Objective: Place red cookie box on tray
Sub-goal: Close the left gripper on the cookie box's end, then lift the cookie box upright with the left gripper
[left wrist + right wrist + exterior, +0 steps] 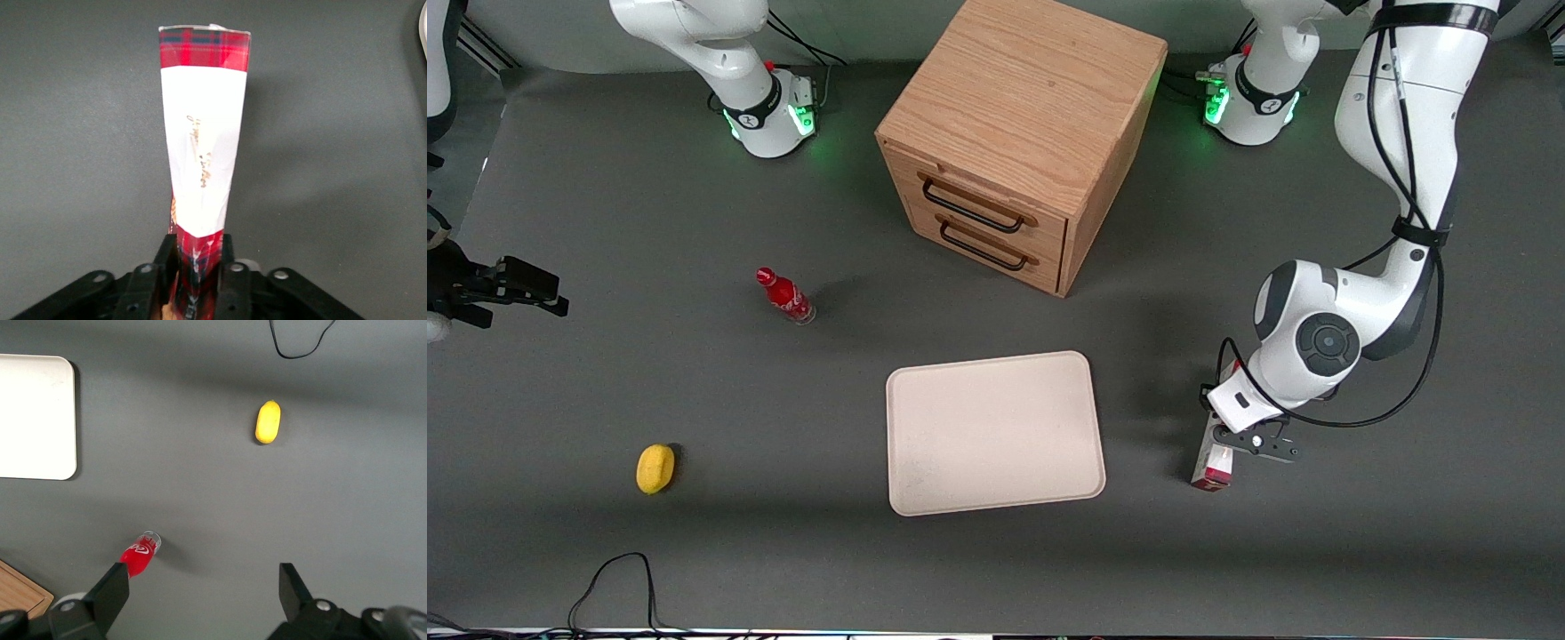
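Observation:
The red cookie box (1213,464) is a long narrow box, tartan red with a white panel, lying lengthwise on the dark table toward the working arm's end, beside the tray and apart from it. In the left wrist view the red cookie box (203,133) stretches away from the gripper (198,245). Both black fingers (227,250) press on the sides of its near end, so the gripper is shut on it. From the front, the gripper (1227,431) sits over the box and hides most of it. The cream tray (996,431) lies flat with nothing on it.
A wooden drawer cabinet (1018,133) stands farther from the front camera than the tray. A small red bottle (785,297) and a yellow object (655,468) lie toward the parked arm's end. A black cable (614,578) loops near the table's front edge.

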`<state>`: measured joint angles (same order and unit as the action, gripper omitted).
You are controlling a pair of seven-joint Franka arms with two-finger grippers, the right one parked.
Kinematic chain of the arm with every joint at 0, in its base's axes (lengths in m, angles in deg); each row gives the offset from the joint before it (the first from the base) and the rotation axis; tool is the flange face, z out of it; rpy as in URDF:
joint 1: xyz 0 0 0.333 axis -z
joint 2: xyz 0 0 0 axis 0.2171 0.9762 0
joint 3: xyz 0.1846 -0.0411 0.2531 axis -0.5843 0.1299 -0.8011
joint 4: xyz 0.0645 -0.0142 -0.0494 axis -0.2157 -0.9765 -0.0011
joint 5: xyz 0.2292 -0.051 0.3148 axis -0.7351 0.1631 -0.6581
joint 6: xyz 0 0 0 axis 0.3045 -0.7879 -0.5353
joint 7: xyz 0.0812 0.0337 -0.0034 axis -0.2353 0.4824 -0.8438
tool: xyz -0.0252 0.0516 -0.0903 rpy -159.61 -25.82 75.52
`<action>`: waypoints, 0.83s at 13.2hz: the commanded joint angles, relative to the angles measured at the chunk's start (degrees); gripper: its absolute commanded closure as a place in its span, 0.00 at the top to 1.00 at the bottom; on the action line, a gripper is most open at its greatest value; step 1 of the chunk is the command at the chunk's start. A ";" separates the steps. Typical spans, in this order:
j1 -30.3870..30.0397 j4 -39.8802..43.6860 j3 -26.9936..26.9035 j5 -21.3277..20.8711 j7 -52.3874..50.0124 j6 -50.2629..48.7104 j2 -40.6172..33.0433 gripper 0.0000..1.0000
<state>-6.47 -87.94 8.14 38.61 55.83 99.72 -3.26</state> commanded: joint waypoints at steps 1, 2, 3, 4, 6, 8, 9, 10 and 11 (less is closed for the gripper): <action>0.00 0.69 -0.04 0.12 1.03 -0.22 -0.11 0.00; -0.09 1.13 -0.04 0.12 1.03 -1.36 -0.63 0.00; -0.18 1.14 -0.04 0.12 1.03 -2.93 -2.03 0.00; -0.35 1.40 -0.12 0.21 1.55 -5.56 -4.56 0.00; -0.79 5.60 -0.21 0.29 3.13 -15.81 -9.57 0.00; -2.37 9.47 -0.13 0.91 3.40 -25.50 -14.41 0.00; -2.81 11.05 -0.12 0.91 3.66 -28.58 -16.69 0.00; -3.51 13.50 -0.12 1.00 4.27 -32.96 -18.46 0.00; -3.78 16.66 -0.12 1.00 5.06 -37.36 -19.00 0.00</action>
<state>-9.46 -75.05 7.96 38.68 58.74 68.92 -20.04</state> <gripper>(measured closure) 0.969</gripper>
